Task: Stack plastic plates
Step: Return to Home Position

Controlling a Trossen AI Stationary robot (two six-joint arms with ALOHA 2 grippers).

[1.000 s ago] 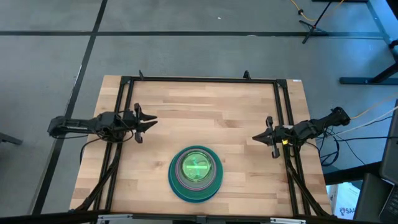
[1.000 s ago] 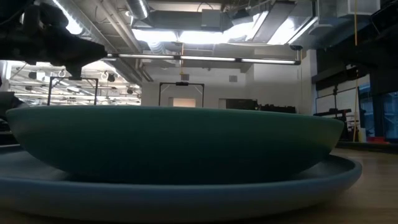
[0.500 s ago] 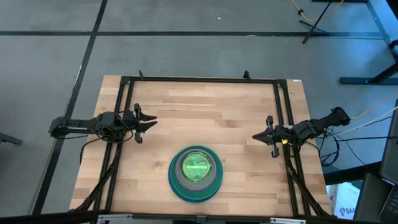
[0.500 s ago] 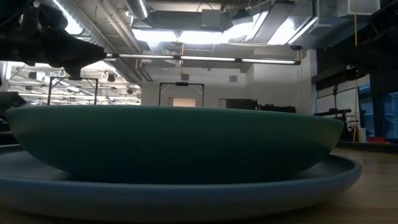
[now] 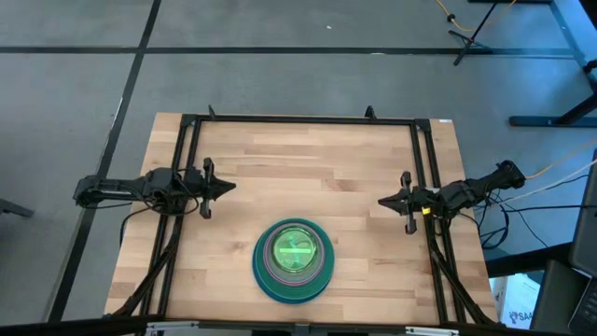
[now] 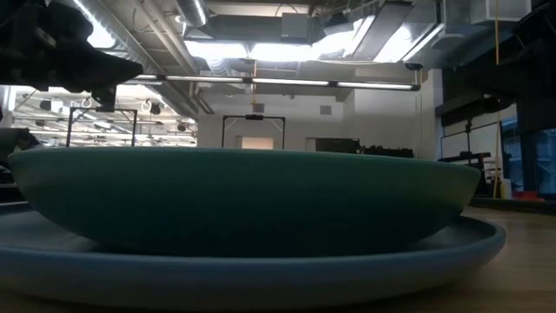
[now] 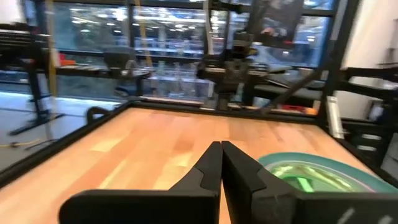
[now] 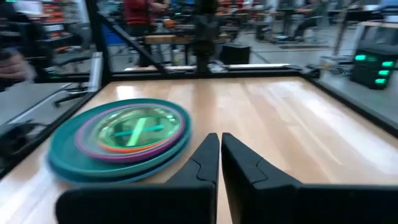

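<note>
Overhead, the plates [image 5: 293, 259] lie in one stack on the surface [image 5: 308, 168], between the left gripper [image 5: 224, 187] and the right gripper [image 5: 382, 202], well apart from both. At surface level the stack fills the low view, a narrower teal body on a wider blue base. In the wrist views each gripper is clenched on nothing, with the stack ahead of it, off to one side.
</note>
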